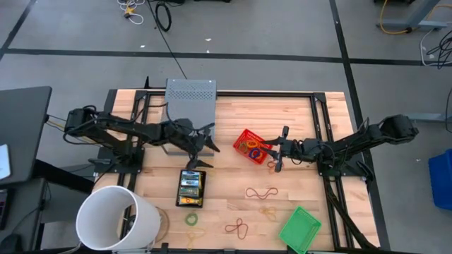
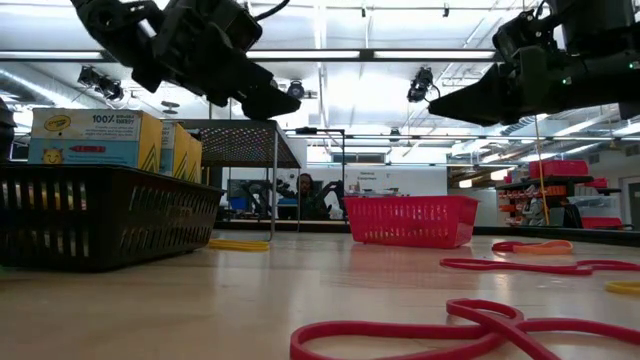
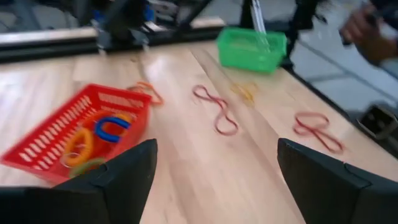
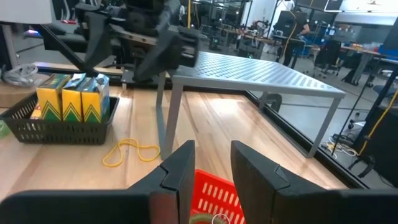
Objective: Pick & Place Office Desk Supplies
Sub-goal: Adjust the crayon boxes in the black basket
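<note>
Holding crayon boxes [image 1: 191,188], black basket [image 1: 179,190], banded red basket [image 1: 241,138], left gripper [image 1: 203,146] spread, right gripper [image 1: 277,149] part-closed, empty

Open left claw [image 3: 214,180] faces red basket [image 3: 46,134] of rubber bands [image 3: 109,127] and green basket [image 3: 252,50].

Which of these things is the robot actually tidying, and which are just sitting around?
Part of the job:
- crayon boxes in the black basket
- loose rubber bands on the table
- rubber bands in the red basket
- green basket

Just lying about:
- white bucket
- grey metal stand
</note>
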Controlling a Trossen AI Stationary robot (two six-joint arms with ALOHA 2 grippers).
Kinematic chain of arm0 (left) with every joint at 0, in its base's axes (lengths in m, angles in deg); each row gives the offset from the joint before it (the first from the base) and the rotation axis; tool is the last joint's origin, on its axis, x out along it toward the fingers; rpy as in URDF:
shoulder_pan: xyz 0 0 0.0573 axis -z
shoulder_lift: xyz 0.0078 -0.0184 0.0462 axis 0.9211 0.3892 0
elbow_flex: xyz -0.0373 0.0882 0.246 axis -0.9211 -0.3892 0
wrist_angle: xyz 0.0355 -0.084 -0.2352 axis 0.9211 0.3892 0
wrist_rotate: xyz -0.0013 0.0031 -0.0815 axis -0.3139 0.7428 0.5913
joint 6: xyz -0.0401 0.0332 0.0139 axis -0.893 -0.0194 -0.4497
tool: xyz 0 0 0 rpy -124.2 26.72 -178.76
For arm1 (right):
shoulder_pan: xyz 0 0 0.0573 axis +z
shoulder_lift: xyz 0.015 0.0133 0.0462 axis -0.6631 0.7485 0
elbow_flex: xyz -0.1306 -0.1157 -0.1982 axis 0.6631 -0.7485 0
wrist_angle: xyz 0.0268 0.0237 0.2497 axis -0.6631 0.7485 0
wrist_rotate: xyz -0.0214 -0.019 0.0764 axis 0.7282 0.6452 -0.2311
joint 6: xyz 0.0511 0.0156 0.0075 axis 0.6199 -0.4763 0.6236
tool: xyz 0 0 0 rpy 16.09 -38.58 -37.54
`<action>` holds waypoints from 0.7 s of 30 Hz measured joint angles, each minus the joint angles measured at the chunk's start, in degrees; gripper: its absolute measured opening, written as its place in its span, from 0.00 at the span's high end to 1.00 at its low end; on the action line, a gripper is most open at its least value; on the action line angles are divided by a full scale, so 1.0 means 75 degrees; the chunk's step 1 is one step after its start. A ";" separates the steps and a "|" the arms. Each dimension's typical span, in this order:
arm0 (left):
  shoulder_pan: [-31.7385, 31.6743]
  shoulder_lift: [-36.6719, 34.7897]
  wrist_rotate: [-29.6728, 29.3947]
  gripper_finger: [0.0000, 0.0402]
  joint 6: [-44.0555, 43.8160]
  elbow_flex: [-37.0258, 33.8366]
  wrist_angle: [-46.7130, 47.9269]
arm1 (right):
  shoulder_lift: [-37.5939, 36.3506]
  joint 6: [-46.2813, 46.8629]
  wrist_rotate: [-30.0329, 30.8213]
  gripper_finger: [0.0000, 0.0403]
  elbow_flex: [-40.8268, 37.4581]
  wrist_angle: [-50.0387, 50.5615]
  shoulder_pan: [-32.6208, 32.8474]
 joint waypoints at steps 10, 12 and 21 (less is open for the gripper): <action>0.0914 0.0005 -0.0910 0.36 0.1429 0.1393 0.3354 | 0.0000 -0.0021 -0.0003 0.73 0.0000 0.0073 0.0000; 0.1081 0.0007 -0.1105 0.42 0.1705 0.1574 0.3751 | 0.0000 -0.0038 -0.0003 0.73 0.0000 0.0102 0.0000; 0.1752 0.0007 -0.1754 0.88 0.2772 0.1830 0.4470 | 0.0000 -0.0035 -0.0003 0.73 0.0000 0.0326 0.0000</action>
